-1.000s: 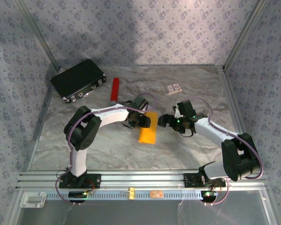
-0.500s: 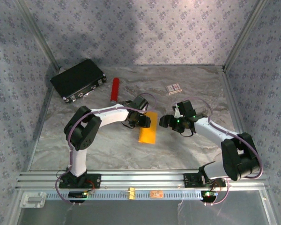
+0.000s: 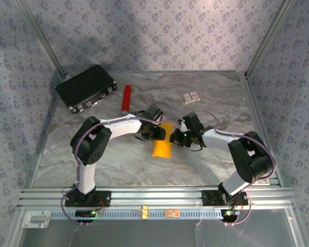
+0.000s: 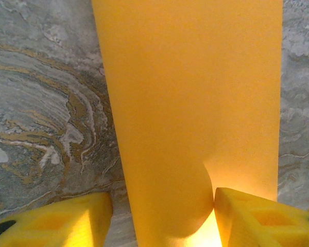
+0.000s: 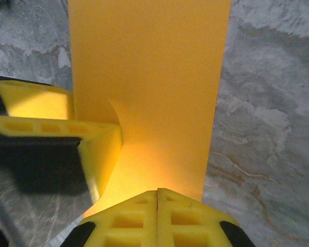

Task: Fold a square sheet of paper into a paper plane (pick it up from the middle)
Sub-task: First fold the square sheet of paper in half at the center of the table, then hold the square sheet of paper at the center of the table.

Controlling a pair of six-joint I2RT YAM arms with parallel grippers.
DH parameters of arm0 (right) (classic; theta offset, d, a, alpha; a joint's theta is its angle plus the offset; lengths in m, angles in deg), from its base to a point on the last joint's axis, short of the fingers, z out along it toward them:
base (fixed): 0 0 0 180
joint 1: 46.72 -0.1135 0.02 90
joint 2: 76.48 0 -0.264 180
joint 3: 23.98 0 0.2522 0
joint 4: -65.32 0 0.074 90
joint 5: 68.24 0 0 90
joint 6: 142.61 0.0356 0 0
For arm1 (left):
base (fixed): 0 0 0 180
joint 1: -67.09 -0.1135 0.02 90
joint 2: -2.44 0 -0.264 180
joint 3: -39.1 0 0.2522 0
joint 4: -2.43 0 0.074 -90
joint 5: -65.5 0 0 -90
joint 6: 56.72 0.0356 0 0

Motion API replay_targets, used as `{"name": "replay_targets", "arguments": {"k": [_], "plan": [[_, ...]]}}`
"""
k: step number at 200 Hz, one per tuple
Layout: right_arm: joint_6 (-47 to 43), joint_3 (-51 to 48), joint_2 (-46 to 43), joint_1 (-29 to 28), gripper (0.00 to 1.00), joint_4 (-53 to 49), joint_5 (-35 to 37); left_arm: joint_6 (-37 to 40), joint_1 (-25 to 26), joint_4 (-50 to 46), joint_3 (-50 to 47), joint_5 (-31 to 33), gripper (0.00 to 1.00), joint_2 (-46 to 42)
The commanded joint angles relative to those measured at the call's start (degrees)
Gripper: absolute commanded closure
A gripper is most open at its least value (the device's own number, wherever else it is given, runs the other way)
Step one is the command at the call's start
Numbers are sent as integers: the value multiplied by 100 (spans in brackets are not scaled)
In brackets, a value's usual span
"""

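From above, your paper (image 3: 162,148) lies midway on the tabletop (image 3: 113,164), between both grippers. Left wrist: the left gripper (image 4: 162,224) stands half open astride the paper's raised bulge. Right wrist: the right gripper (image 5: 157,216) is shut over the paper, inside its edge. Expect it light, floppy and crease-prone; grip mid-edge.

The sheet of paper (image 3: 161,146) is plain orange-yellow and unmarked. It shows as a narrow rectangle, longer than wide, in the middle of the table (image 3: 118,164). Its long side runs from far to near, slanting slightly left, and most of it lies flat while the part by the grippers bulges up in a smooth curve.
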Motion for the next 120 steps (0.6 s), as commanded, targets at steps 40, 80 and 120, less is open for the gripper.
{"name": "replay_targets", "arguments": {"k": [40,80,120], "plan": [[195,272,484,-117,100,315,-216,50,30,244,-105,135,43,418],[198,281,671,-148,99,360,-218,34,44,282,-130,128,43,436],[-68,190,799,-113,99,-20,64,26,40,287,-114,120,43,444]]}}
